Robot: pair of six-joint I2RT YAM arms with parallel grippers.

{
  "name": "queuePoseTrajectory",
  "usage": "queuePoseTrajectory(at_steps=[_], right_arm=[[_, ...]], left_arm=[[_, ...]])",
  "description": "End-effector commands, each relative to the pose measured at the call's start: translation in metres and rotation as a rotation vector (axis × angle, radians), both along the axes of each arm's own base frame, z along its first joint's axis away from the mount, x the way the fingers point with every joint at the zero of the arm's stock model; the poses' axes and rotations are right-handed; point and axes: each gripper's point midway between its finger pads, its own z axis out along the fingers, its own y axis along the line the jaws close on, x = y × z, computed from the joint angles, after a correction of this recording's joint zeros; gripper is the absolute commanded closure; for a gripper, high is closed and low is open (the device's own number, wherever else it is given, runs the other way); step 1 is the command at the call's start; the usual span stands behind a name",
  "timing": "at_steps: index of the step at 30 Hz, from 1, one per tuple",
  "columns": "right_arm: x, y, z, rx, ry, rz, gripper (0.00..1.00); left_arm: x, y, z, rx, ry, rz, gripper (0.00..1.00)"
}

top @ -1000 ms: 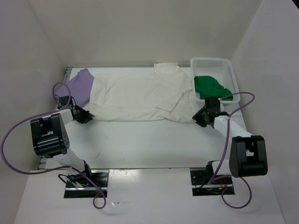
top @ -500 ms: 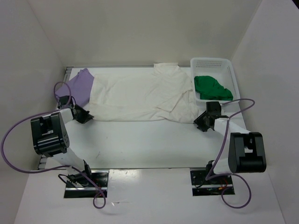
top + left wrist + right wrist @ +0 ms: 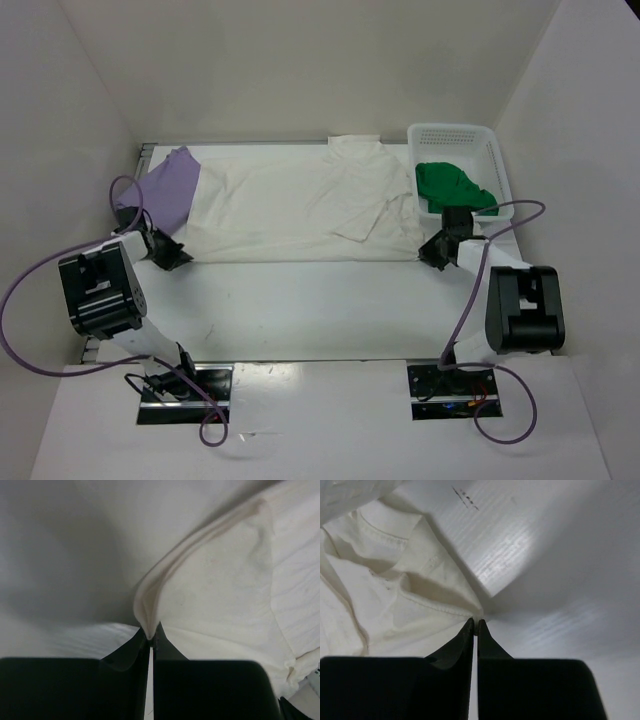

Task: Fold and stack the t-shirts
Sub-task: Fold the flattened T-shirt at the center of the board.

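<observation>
A white t-shirt (image 3: 300, 205) lies spread across the back of the table, crumpled toward its right side. My left gripper (image 3: 180, 251) is shut on its near left corner, the hem (image 3: 148, 610) pinched between the fingertips. My right gripper (image 3: 428, 250) is shut on the near right corner, where a stitched hem edge (image 3: 445, 609) meets the tips. A lavender t-shirt (image 3: 168, 188) lies beside the white one at the back left. A green t-shirt (image 3: 452, 186) sits bunched in the basket.
The white perforated basket (image 3: 455, 134) stands at the back right, close behind my right gripper. White walls close in the table on three sides. Purple cables loop from both arms. Bare table surface (image 3: 310, 305) lies between the shirt and the arm bases.
Both grippers have closed on the white shirt's near corners. The left one shifted left and the right one moved down, so the near edge now runs straighter.
</observation>
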Motion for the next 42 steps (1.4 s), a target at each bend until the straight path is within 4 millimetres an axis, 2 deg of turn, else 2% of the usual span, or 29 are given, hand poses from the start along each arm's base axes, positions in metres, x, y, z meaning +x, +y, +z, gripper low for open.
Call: queuePoseTrajectory(at_steps=[1, 2, 3, 5, 6, 8, 10, 11, 13, 14, 15, 16, 17, 19, 20, 22, 23, 24, 25, 26, 27, 29, 32, 34, 36, 37, 39, 40, 42], right_arm=[[-0.022, -0.024, 0.018, -0.054, -0.018, -0.063, 0.97], [-0.042, -0.031, 0.011, -0.037, 0.032, -0.085, 0.99], [-0.050, -0.030, 0.014, -0.004, 0.033, -0.086, 0.99], [-0.054, -0.025, 0.036, 0.034, -0.038, -0.104, 0.99], [-0.063, -0.021, 0.038, 0.054, -0.017, -0.109, 1.00], [-0.066, -0.016, 0.050, 0.085, -0.040, -0.115, 1.00], [-0.072, -0.012, 0.052, 0.112, -0.026, -0.137, 1.00], [-0.074, -0.012, 0.053, 0.119, -0.021, -0.146, 1.00], [-0.075, -0.013, 0.054, 0.119, -0.020, -0.171, 1.00], [-0.073, -0.019, 0.055, 0.118, -0.031, -0.192, 0.91], [-0.072, -0.022, 0.053, 0.127, -0.040, -0.203, 0.85], [-0.066, -0.034, 0.057, 0.117, -0.072, -0.231, 0.80], [-0.060, -0.036, 0.061, 0.127, -0.084, -0.233, 0.80], [-0.052, -0.036, 0.061, 0.121, -0.085, -0.204, 0.75], [-0.044, -0.038, 0.066, 0.119, -0.103, -0.202, 0.73], [-0.034, -0.030, 0.070, 0.145, -0.133, -0.155, 0.70], [-0.022, -0.021, 0.081, 0.143, -0.163, -0.113, 0.70], [-0.019, -0.020, 0.083, 0.110, -0.160, -0.102, 0.70], [-0.014, -0.014, 0.091, 0.101, -0.178, -0.068, 0.68], [-0.007, -0.008, 0.105, 0.079, -0.213, -0.015, 0.66], [-0.009, -0.011, 0.106, 0.058, -0.196, -0.012, 0.64], [-0.008, -0.009, 0.126, 0.023, -0.242, 0.040, 0.54], [-0.016, -0.010, 0.122, 0.013, -0.209, 0.041, 0.46], [-0.015, 0.016, 0.118, 0.070, -0.219, 0.055, 0.46], [-0.008, 0.044, 0.117, 0.124, -0.235, 0.050, 0.46], [-0.010, 0.076, 0.116, 0.129, -0.238, 0.120, 0.46], [-0.007, 0.093, 0.106, 0.098, -0.205, 0.148, 0.47], [-0.007, 0.103, 0.107, 0.101, -0.204, 0.176, 0.47], [-0.007, 0.103, 0.104, 0.086, -0.198, 0.174, 0.54]], left_arm=[[-0.043, 0.027, -0.003, 0.066, 0.137, -0.008, 0.99], [-0.049, 0.033, 0.002, 0.082, 0.140, 0.003, 1.00], [-0.052, 0.038, 0.005, 0.114, 0.153, 0.018, 1.00], [-0.057, 0.039, 0.010, 0.129, 0.163, 0.026, 1.00], [-0.060, 0.045, 0.013, 0.162, 0.179, 0.041, 1.00], [-0.065, 0.045, 0.017, 0.168, 0.195, 0.035, 1.00], [-0.071, 0.051, 0.020, 0.199, 0.228, 0.051, 0.97], [-0.072, 0.053, 0.022, 0.210, 0.227, 0.065, 0.90], [-0.072, 0.054, 0.022, 0.215, 0.231, 0.078, 0.63], [-0.073, 0.054, 0.018, 0.208, 0.245, 0.076, 0.37], [-0.073, 0.055, 0.018, 0.212, 0.249, 0.088, 0.25], [-0.075, 0.055, 0.013, 0.205, 0.264, 0.085, 0.15], [-0.075, 0.054, 0.011, 0.197, 0.272, 0.092, 0.09], [-0.071, 0.052, 0.012, 0.187, 0.251, 0.087, 0.02], [-0.067, 0.047, 0.015, 0.159, 0.229, 0.089, 0.02], [-0.049, 0.046, 0.030, 0.141, 0.144, 0.083, 0.00], [-0.036, 0.040, 0.041, 0.144, 0.096, 0.062, 0.00], [-0.018, 0.018, 0.052, 0.130, 0.027, -0.017, 0.00], [-0.012, 0.004, 0.056, 0.119, 0.007, -0.061, 0.02], [-0.003, -0.005, 0.071, 0.138, -0.044, -0.090, 0.04], [0.005, -0.021, 0.081, 0.174, -0.087, -0.140, 0.05], [0.009, -0.034, 0.099, 0.232, -0.137, -0.185, 0.06], [0.013, -0.056, 0.108, 0.262, -0.178, -0.254, 0.10], [0.016, -0.064, 0.115, 0.267, -0.211, -0.275, 0.15], [0.017, -0.078, 0.120, 0.268, -0.236, -0.312, 0.26], [0.017, -0.078, 0.120, 0.274, -0.237, -0.320, 0.32], [0.016, -0.090, 0.121, 0.255, -0.245, -0.355, 0.47], [0.016, -0.090, 0.121, 0.255, -0.245, -0.355, 0.51], [0.015, -0.094, 0.121, 0.253, -0.247, -0.367, 0.56]])
